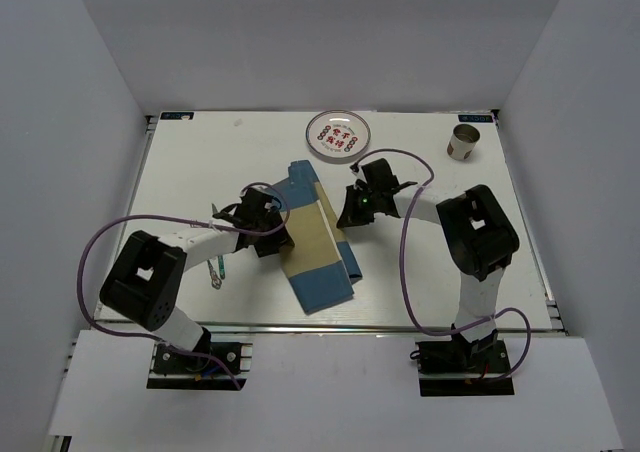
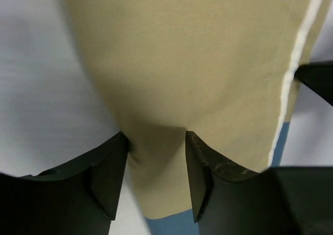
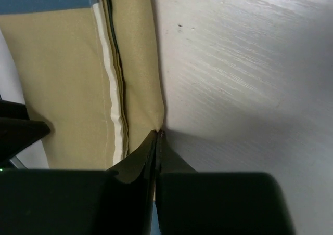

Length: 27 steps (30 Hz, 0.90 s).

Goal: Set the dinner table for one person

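The left end effector (image 2: 154,144) is spread. Its two fingers straddle a tan fold of the placemat (image 1: 318,262) without closing on it. The placemat lies folded over and skewed in the middle of the desk (image 1: 190,162), which fills the overhead view from the arms' bases to the far wall. Further right, the right end effector (image 3: 157,135) is pressed together, pinching the tan edge of the cloth right at the desk surface.

The step in hand looks like spreading the placemat flat. To do it well, the left side probably needs a grip of its own first (one pinch alone would only drag the cloth). Then both should draw apart evenly, low over the desk, and square the cloth to the front edge.

Only the overhead view shows the plate (image 1: 338,135) and the cup (image 1: 462,142) at the far edge, only the cup well apart from the cloth. Only the wrist views show which fingers actually hold fabric.
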Tool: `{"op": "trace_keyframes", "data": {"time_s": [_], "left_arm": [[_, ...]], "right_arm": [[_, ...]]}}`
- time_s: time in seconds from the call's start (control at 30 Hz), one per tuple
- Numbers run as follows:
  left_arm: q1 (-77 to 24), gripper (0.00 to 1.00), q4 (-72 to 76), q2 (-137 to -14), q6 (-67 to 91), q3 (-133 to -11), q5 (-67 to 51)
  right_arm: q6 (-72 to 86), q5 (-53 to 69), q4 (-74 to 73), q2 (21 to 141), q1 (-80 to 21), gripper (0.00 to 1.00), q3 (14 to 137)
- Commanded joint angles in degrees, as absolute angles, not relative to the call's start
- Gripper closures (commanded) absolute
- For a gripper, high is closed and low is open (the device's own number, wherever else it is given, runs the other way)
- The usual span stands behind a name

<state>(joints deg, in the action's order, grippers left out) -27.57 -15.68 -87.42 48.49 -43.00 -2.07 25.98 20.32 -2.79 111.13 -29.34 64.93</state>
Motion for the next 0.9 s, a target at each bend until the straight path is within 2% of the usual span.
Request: {"op": "trace_keyframes", "data": {"time_s": [0.0, 0.07, 0.2, 0.33, 0.57, 0.87], "left_arm": [[-28.48, 0.42, -15.04, -93.58, 45.28, -42.8, -5.44], [-28.48, 0.45, -13.02, -95.62, 43.26, -44.82, -9.56], [-29.79, 0.42, -8.8, -97.29, 41.57, -47.81, -15.81], [-31.63, 0.28, -8.35, -98.61, 40.34, -52.37, -17.4], [-33.4, 0.17, -10.81, -102.74, 38.41, -62.39, -17.31], [-34.45, 0.13, -13.0, -105.99, 38.41, -68.55, -16.88]], "right_arm": [[26.54, 18.54, -1.85, 112.33, -29.27, 1.0, 66.8], [26.8, 16.28, -2.8, 111.1, -28.31, 1.0, 66.1], [27.16, 10.74, -3.51, 103.12, -26.37, 1.0, 61.36], [25.67, 3.88, -8.6, 98.09, -24.0, 1.0, 60.47], [23.47, -7.81, -16.78, 92.03, -18.03, 1.0, 60.82], [26.26, -6.59, -17.24, 88.07, -13.02, 1.0, 55.03]]}}
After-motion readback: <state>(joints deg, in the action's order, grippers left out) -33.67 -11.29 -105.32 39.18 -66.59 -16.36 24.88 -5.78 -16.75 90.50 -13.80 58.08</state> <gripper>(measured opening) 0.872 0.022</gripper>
